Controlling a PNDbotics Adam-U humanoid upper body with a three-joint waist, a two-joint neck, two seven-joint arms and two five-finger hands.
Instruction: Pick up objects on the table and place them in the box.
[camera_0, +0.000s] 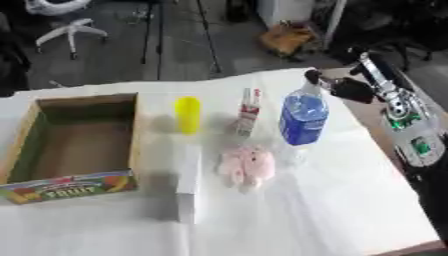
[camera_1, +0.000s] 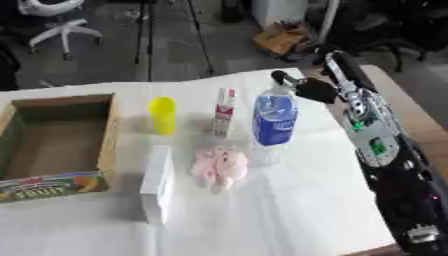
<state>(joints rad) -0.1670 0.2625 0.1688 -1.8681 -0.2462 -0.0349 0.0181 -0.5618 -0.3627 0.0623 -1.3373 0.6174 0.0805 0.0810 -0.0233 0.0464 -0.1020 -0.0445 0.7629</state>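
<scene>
The right hand (camera_1: 308, 89) reaches in from the right along a long black-and-silver arm and sits at the far right of the white-covered tabletop (camera_0: 306, 210), just beside the top of the blue bottle (camera_0: 304, 119). It shows only as a dark mass close to the bottle's dark cap — whether its fingers are spread, pressed together or curled on the cap cannot be told. The left hand shows in neither view.

The blue bottle stands upright, clear at the shoulders and blue through the body. Just to its left stands a slim white-and-red carton (camera_0: 249, 112), also upright, and further left a yellow cup (camera_0: 187, 115), upright too, near the box's right wall. On the near side of the bottle and carton lies a soft pink toy (camera_0: 246, 166), and to its left a long white box (camera_0: 187, 182) lies on the cloth, its length running from far to near.

The cardboard box (camera_0: 133, 131) sits at the left of the tabletop, open at the top — nothing shows inside it — with a colourful printed band along its near wall. All five things lie outside it.
</scene>
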